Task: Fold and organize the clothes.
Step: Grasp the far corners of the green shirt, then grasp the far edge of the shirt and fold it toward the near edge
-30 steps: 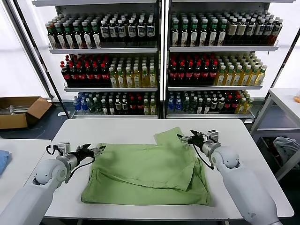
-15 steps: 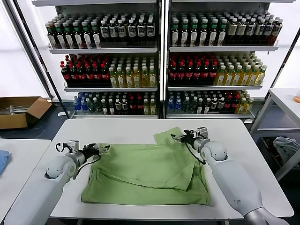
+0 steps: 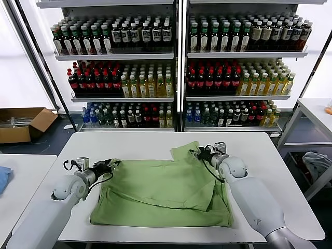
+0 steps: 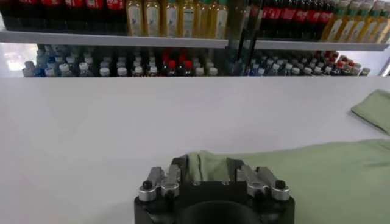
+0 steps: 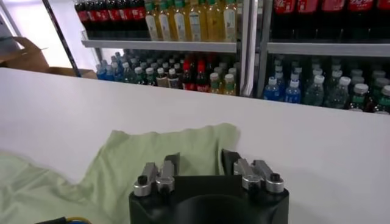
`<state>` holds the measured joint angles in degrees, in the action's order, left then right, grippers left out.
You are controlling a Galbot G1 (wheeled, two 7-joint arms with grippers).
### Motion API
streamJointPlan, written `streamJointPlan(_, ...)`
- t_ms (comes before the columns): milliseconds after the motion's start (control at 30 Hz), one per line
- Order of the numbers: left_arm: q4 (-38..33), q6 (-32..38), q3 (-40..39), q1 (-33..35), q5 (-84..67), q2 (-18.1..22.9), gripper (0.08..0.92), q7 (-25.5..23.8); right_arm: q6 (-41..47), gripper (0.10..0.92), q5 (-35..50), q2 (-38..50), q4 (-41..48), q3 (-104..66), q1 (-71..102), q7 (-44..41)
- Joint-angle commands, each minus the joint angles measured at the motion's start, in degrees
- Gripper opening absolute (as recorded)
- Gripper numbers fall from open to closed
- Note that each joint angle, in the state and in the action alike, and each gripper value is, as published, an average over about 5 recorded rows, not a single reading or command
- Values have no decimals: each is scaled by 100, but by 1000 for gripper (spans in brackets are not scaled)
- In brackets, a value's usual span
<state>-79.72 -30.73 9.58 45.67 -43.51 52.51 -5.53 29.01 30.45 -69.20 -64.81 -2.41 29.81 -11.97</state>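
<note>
The light green shirt [image 3: 166,189] lies partly folded on the white table [image 3: 129,142], with one sleeve [image 3: 184,151] sticking out at the back. My left gripper [image 3: 112,165] is at the shirt's back left corner. In the left wrist view [image 4: 206,169] it is open, with the raised cloth edge [image 4: 204,163] between the fingers. My right gripper [image 3: 198,153] is at the sleeve. In the right wrist view [image 5: 200,161] it is open, with the sleeve's edge [image 5: 152,149] between the fingers. The collar and front graphic are hidden.
Shelves full of bottles [image 3: 176,78] stand behind the table. A cardboard box [image 3: 23,122] sits on the floor at the left. A blue cloth [image 3: 2,176] lies on a side table at the left. A grey-blue cloth [image 3: 316,161] hangs under a small table at the right.
My right gripper has moved left onto the sleeve. My left gripper has moved right to the shirt's back left corner. The shirt has not visibly shifted.
</note>
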Motion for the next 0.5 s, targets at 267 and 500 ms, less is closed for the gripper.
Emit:
streamJointPlan(267, 3, 358, -42, 150, 97, 35, 133, 244, -222, 143, 222, -57, -122, -99, 127, -99)
streamJointPlan(500, -391, 553, 54, 279, 86, -9, 91, 407, -479, 106, 596, 40, -727, -306, 472, -196)
